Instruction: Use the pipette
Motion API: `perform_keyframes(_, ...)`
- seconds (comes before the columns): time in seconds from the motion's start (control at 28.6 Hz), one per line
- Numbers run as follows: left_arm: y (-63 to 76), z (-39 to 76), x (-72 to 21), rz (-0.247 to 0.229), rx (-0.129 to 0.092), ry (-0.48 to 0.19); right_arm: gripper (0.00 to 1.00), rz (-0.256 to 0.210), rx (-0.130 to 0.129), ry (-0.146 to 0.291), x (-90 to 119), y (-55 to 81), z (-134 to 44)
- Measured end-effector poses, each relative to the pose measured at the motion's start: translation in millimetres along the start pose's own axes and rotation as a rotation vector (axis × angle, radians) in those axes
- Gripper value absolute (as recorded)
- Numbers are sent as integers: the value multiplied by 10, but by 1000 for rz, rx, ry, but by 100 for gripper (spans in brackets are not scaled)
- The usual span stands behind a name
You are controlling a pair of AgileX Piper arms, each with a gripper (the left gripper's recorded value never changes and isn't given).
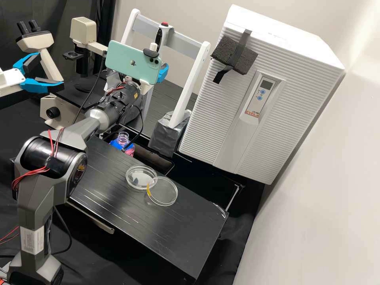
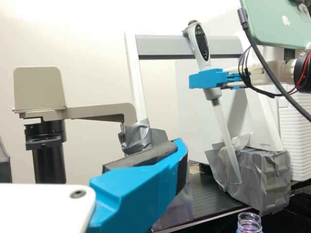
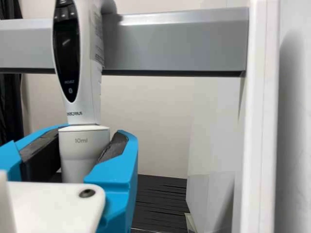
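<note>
Black bench (image 1: 118, 261), white wall (image 1: 316, 198), right pincer (image 3: 77, 160) clamped on pipette (image 3: 80, 73), left pincer (image 1: 47, 70) spread, empty.

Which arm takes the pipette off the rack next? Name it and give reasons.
Right. The right gripper has its fingers closed on the pipette at the grey rack bar. The left gripper sits open, apart, beside the microscope, holding nothing.

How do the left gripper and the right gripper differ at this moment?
The right gripper is shut on the pipette; the left gripper is open and empty. The right gripper is by the stand's grey crossbar; the left gripper is beside the microscope. Both have two bright blue fingers.
</note>
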Motion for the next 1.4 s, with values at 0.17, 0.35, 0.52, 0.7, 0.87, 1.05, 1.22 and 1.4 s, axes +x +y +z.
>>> perform_keyframes(0.17,1,-4,0,0,0,1,0,-6,1,-1,-1,-11,-5)
perform_keyframes(0.35,1,-4,0,0,0,1,0,-11,6,3,-7,-25,-28)
perform_keyframes(0.52,3,-16,-1,1,2,6,0,-13,6,3,-15,-16,-38)
perform_keyframes(0.7,3,-16,-1,1,2,6,0,-23,8,3,-52,24,-80)
perform_keyframes(0.87,3,-16,-1,1,2,6,0,-18,22,-6,-95,124,-88)
perform_keyframes(1.05,3,-16,-1,1,2,6,0,11,53,4,-150,249,-128)
perform_keyframes(1.22,1,-17,0,0,2,6,0,44,53,33,-212,348,-214)
perform_keyframes(1.4,-84,-19,28,-29,-33,6,0,122,61,90,-352,396,-276)
